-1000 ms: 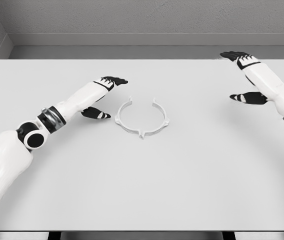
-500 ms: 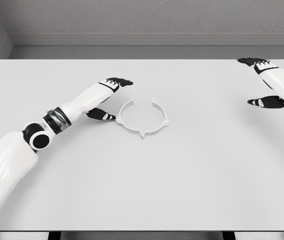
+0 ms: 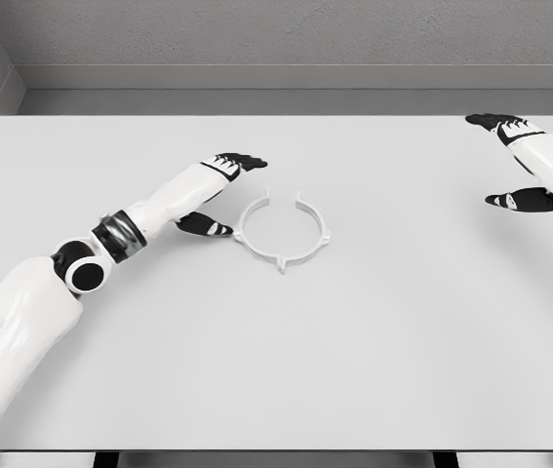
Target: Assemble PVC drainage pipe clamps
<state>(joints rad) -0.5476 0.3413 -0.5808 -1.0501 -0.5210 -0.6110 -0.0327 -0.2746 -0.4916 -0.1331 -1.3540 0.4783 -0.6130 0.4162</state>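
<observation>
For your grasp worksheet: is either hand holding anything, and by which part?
Nothing is held. The left hand is open beside the clamp ring; the right hand is open too.

One white pipe clamp ring [image 3: 283, 232], one table [image 3: 354, 370], two robot hands, seemingly nothing else

White clamp ring [image 3: 284, 232] on plain white table [image 3: 354, 370]. Left of ring, left hand [image 3: 219, 190]: white shell, black fingers with white bands. Right hand [image 3: 520, 161] same colours. Grey wall [image 3: 276, 34] behind.
</observation>
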